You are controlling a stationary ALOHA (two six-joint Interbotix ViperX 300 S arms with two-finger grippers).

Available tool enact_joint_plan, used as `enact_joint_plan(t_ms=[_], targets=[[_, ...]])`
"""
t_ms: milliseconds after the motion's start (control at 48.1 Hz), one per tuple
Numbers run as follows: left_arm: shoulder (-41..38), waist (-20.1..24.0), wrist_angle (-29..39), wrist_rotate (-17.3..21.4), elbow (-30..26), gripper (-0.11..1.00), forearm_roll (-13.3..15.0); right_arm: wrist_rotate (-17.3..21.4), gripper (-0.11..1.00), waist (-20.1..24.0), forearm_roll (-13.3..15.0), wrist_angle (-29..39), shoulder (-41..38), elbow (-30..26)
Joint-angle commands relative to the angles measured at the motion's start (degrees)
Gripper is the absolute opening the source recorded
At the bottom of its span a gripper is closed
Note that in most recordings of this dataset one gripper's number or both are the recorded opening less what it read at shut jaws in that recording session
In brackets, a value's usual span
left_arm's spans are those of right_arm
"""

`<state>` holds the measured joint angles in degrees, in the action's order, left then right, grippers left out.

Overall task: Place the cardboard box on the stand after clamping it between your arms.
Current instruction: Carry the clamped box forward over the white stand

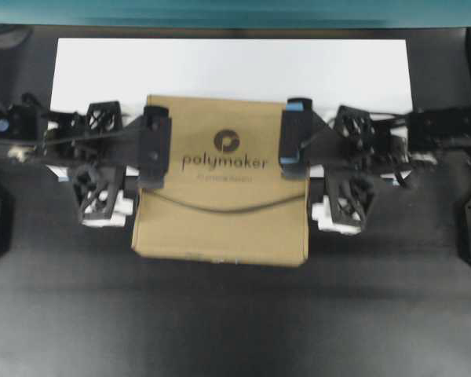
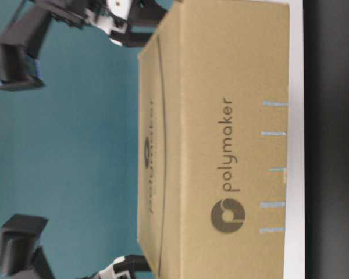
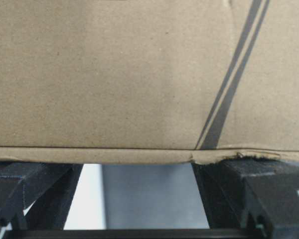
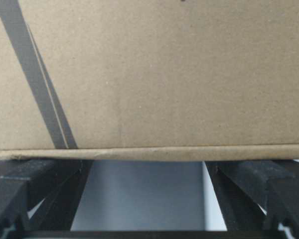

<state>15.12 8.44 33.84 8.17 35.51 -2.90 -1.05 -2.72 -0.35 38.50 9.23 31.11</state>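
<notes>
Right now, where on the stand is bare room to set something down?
The stand is bare along its far strip and its far corners, beyond the box. The near middle is crowded: the box is held in the air there, with the left gripper and right gripper at its sides.

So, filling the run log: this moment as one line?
box: clamped between grippers | left gripper: open | right gripper: open | stand: partly under box

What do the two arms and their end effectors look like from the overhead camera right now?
Both arms are black. The left end effector and the right end effector each carry long flat black fingers, the right one tipped with blue at top and bottom. Behind each sit black triangular lattice frames and white blocks. Thin dark cables loop near the right wrist. No lettering is readable on either arm.
</notes>
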Motion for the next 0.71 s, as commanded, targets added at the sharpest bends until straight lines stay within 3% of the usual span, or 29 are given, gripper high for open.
enact_joint_plan(t_ms=[0, 249, 686], targets=[[-0.6, 0.8, -2.2, 0.1, -6.2, 0.77, 0.3, -0.6, 0.81, -1.5, -0.5, -5.2, -1.8, -5.2], [-2.4, 2.7, -1.3, 1.1, -8.5, 0.77, 0.2, -3.7, 0.81, -4.1, -2.3, -4.8, -2.5, -6.9], [-4.9, 9.8, -2.0, 3.3, -8.2, 0.77, 0.2, -7.5, 0.81, -8.8, -2.4, -5.2, -2.7, -6.8]])
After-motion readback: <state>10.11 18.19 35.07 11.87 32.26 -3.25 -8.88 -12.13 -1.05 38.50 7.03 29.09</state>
